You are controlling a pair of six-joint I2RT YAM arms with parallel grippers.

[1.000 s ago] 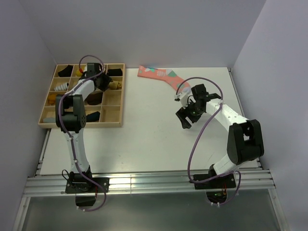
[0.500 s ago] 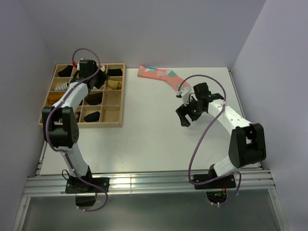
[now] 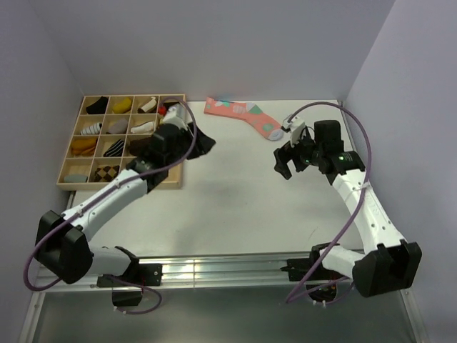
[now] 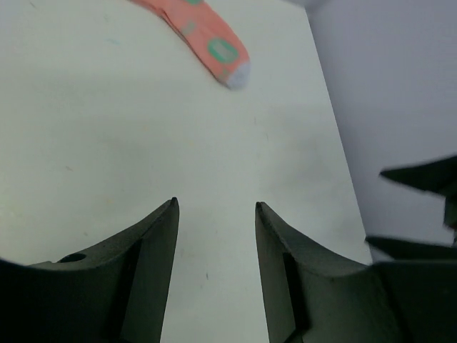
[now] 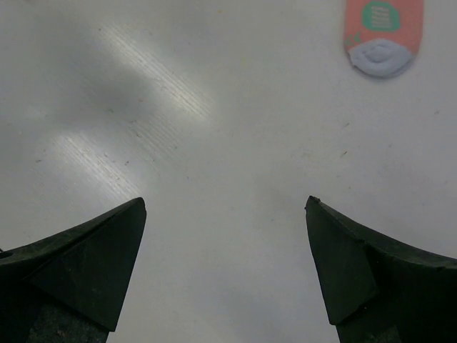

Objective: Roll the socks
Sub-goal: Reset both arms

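No lettering, number, label or brand mark can be read in any view. The pink sock (image 3: 245, 114), toward twelve o'clock, carries only teal and white patches, no words.

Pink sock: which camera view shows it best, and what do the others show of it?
Top external: the whole pink sock lies in view, cuff to toe. The left wrist view shows only its toe half; the right wrist view only the toe tip.
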